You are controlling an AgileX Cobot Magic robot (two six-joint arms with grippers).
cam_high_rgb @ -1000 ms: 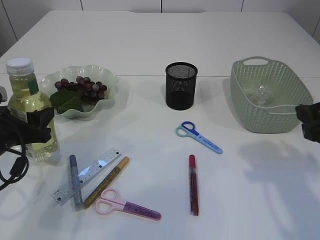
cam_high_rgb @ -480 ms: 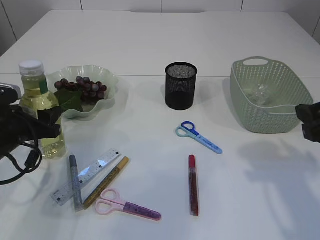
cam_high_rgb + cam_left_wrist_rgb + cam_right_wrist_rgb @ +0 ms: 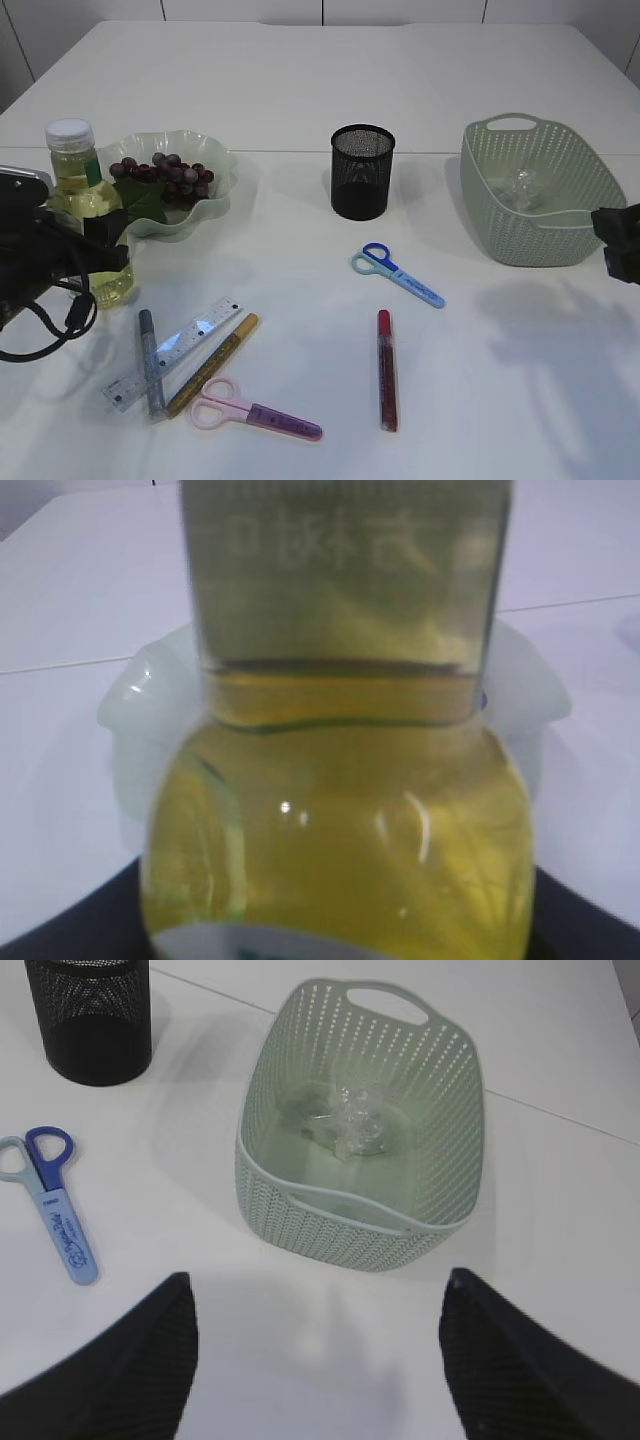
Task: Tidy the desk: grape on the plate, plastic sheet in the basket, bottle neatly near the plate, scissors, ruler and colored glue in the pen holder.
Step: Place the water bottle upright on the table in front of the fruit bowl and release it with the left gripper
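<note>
Bottle point(image 3: 78, 215): liquid-filled, heavy, smooth, slippery; left end effector point(image 3: 75, 250) clamps its lower body. Right end effector point(image 3: 315, 1345) spread, empty.

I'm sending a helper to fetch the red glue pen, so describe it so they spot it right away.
Start at the black mesh pen holder in the table's middle and come toward the near edge, past the blue scissors. The red glitter glue pen lies alone there, pointing front to back; the grey and gold pens sit left by the ruler.
</note>
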